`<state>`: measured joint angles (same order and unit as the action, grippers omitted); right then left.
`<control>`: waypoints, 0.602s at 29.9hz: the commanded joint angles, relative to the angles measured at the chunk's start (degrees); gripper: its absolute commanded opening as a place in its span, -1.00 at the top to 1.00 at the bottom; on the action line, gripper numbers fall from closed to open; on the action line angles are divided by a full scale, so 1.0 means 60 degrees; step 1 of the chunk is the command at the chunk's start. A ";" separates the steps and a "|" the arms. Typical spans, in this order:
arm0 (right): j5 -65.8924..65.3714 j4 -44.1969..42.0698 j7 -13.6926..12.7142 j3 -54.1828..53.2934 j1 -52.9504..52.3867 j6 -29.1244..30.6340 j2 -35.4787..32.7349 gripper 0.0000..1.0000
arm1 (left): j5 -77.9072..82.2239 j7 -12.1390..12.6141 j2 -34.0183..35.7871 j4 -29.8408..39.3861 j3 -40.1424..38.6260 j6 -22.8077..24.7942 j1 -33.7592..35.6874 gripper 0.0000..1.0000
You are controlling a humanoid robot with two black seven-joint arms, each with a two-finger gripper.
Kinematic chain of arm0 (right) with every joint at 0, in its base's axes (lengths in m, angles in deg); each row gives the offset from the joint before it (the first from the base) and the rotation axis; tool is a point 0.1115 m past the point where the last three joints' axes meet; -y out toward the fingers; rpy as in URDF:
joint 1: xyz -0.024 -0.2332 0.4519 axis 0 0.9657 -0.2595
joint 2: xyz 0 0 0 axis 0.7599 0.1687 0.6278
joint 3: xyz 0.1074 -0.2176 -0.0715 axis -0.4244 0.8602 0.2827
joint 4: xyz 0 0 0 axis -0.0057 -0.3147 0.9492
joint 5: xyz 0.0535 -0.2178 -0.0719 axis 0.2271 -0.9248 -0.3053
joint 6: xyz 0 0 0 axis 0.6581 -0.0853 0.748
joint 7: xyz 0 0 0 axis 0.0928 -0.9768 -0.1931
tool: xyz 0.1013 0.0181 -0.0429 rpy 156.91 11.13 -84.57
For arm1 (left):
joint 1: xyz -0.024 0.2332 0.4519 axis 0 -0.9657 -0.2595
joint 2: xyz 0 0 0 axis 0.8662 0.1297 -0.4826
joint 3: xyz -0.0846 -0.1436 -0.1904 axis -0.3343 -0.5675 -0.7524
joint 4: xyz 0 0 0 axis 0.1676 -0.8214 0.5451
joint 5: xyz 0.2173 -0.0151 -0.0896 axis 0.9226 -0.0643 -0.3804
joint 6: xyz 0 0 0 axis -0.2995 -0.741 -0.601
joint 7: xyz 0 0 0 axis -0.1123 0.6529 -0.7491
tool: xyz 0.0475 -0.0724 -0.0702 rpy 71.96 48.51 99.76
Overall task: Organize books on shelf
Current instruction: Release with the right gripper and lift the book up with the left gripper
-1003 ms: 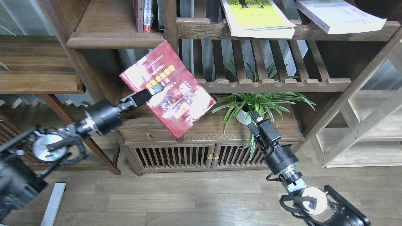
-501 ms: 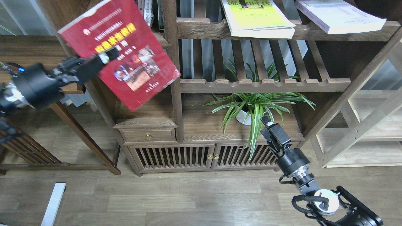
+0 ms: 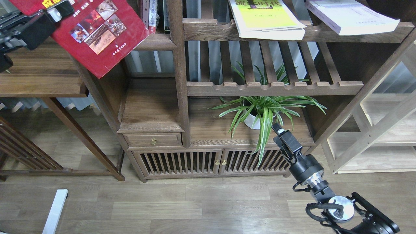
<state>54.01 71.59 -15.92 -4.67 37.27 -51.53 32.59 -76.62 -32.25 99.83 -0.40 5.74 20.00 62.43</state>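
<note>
My left gripper [image 3: 58,9] is at the top left, shut on the red book [image 3: 97,39]. It holds the book tilted in the air, with the book's right corner in front of the dark-brown shelf [image 3: 159,42]. Upright books [image 3: 150,13] stand on that shelf. The yellow-green book [image 3: 265,19] and the white-lavender book [image 3: 351,16] lie flat on the slatted top rack. My right gripper [image 3: 279,130] is low, in front of the plant. It holds nothing, and its fingers cannot be told apart.
A potted spider plant [image 3: 260,110] stands on the cabinet top [image 3: 211,130] under a slatted rack [image 3: 276,87]. A dark side table [image 3: 39,74] is at the left. Pale light-wood shelving [image 3: 383,130] is at the right. A white bar [image 3: 55,211] lies on the floor.
My left gripper has lifted the red book up and to the left, from in front of the cabinet to beside the shelf. My right arm has drawn back slightly, down and to the right.
</note>
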 commanded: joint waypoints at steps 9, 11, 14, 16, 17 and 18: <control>-0.0073 -0.0118 -0.0014 0.0080 -0.0173 0.0001 -0.0200 -0.97 | 0.0651 0.0311 0.0065 -0.0236 -0.0497 -0.0002 0.0626 1.00; -0.0088 -0.0118 -0.0014 0.0095 -0.0188 0.0001 -0.0200 -0.97 | 0.0843 0.0325 0.0065 -0.0236 -0.0541 -0.0002 0.0743 1.00; -0.0117 -0.0118 -0.0014 0.0109 -0.0217 0.0001 -0.0200 -0.97 | 0.1252 0.0413 0.0065 -0.0250 -0.0570 -0.0111 0.0861 1.00; -0.0132 -0.0118 -0.0014 0.0109 -0.0231 0.0001 -0.0200 -0.97 | 0.1342 0.0413 0.0080 -0.0250 -0.0643 -0.0521 0.0861 1.00; -0.0132 -0.0118 -0.0014 0.0095 -0.0246 0.0001 -0.0215 -0.97 | 0.1356 0.0428 0.0167 -0.0265 -0.0759 -0.0756 0.0861 1.00; -0.0132 -0.0118 -0.0014 0.0095 -0.0246 0.0001 -0.0229 -0.97 | 0.1356 0.0428 0.0240 -0.0265 -0.0775 -0.0932 0.0861 1.00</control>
<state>53.27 70.88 -16.00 -4.02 35.93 -51.53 31.38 -68.88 -29.77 100.45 -1.92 1.93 17.32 67.51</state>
